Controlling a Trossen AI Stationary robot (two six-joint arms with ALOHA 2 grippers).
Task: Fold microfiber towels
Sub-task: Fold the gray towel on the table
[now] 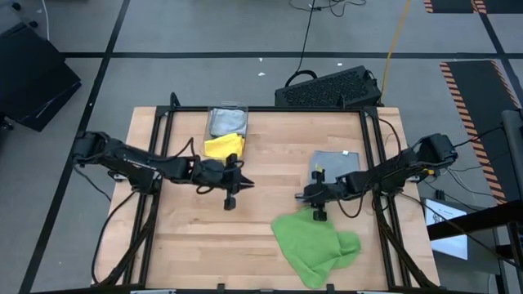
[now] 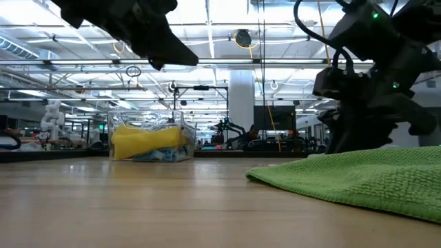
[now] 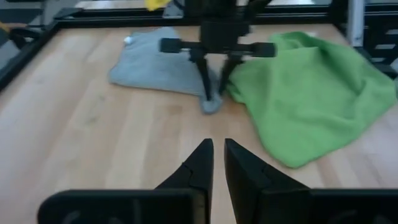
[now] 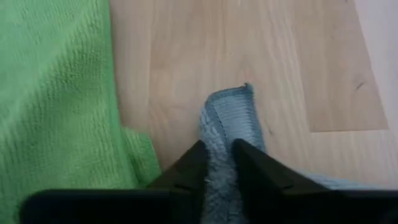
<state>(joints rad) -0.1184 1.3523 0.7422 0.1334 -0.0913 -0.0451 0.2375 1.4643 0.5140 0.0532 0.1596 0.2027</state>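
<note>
A grey towel (image 1: pixel 337 166) lies flat on the table's right half, and my right gripper (image 4: pixel 217 147) is shut on its corner. A bright green towel (image 1: pixel 315 243) lies crumpled near the front edge, just beside that corner (image 3: pixel 211 103). A yellow towel (image 1: pixel 225 146) hangs over the rim of a clear bin (image 1: pixel 228 120), which also holds a grey cloth. My left gripper (image 3: pixel 217 149) hovers shut and empty over bare wood at mid table (image 1: pixel 233 193), pointing toward the right arm. My right gripper pinches the grey towel's corner (image 4: pixel 231 112) next to the green towel between its two fingers. The fingers (image 3: pixel 205 78) slant down from the table's right side. The corner is bunched into a fold that sticks out past the fingertips, while the rest of the towel lies on the table.
The green towel's edge (image 4: pixel 134 149) lies right beside my right fingers. A black keyboard-like unit (image 1: pixel 327 88) sits beyond the far edge. Black frame rails (image 1: pixel 155 163) run along the table's left and right sides. Bare wood (image 1: pixel 204 245) lies at the front left.
</note>
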